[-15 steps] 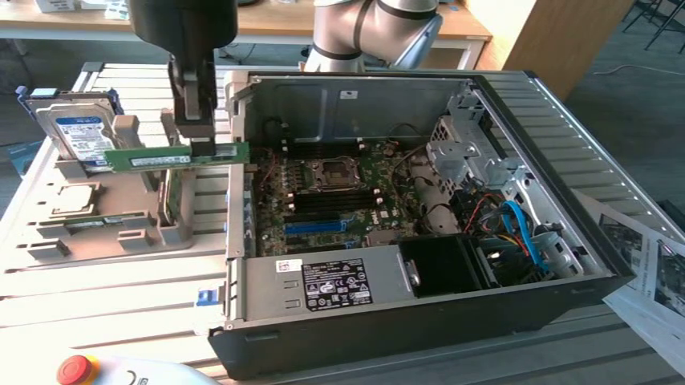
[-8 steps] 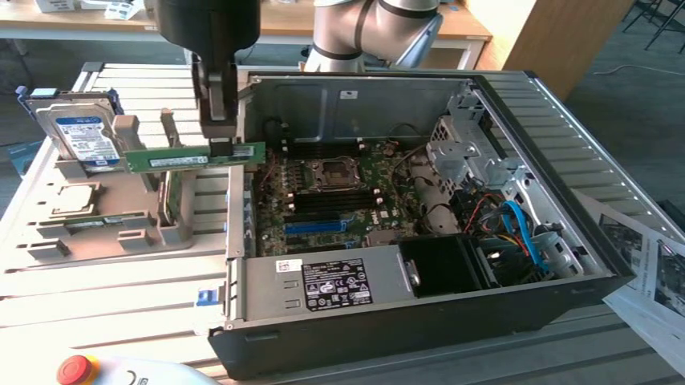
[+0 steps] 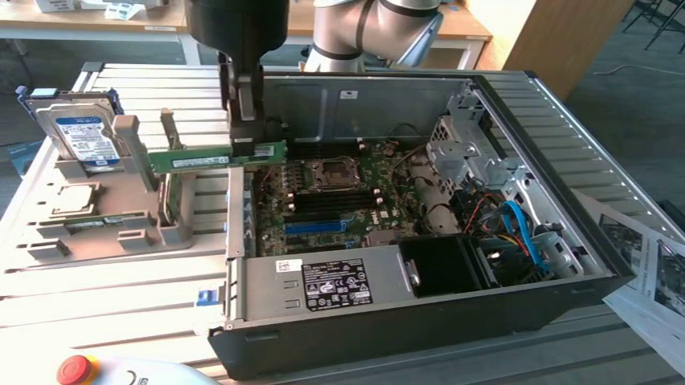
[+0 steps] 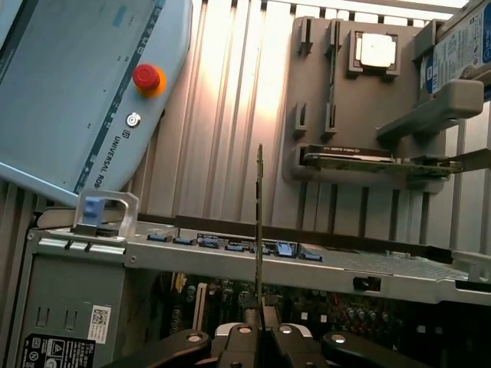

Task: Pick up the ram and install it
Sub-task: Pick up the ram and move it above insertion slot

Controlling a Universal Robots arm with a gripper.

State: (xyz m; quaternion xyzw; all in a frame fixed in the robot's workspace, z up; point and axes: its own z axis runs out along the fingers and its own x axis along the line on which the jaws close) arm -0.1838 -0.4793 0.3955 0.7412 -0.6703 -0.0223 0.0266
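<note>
Fingers (image 4: 242, 341) pinch the ram (image 3: 198, 160), which juts out over the computer case (image 3: 428, 317) wall.

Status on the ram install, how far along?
Done: the ram is picked up, out of the grey holder. In hand: the pincer is shut on it, holding it over the computer case side wall. Left: seating it; the blue slot on the board is empty.
</note>
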